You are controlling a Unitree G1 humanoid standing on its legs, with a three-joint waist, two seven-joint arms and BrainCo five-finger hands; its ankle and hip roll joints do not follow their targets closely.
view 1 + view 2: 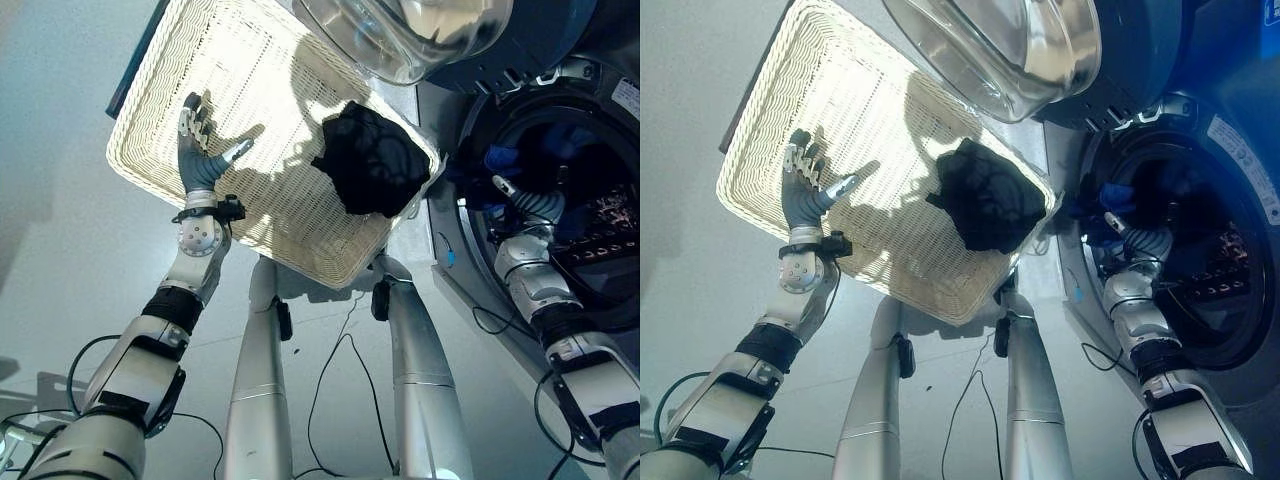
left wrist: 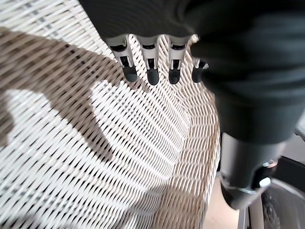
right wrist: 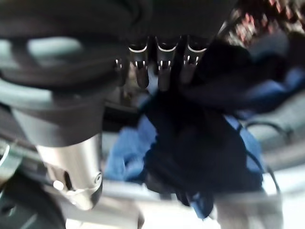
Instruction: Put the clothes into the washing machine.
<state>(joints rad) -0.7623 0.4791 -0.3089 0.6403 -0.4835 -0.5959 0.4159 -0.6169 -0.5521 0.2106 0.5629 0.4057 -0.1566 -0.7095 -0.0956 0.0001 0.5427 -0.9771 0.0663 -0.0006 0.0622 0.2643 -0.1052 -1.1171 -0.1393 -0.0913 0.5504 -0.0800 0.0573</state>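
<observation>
Wicker fills your left side: the basket sits on a dark support above the floor, and your left hand hangs over its near corner with fingers spread, holding nothing. One black garment lies bunched in the basket at the end nearest the washer, whose glass door hangs open above it. Your right hand reaches into the drum, fingers straight over blue and dark clothes, gripping none.
</observation>
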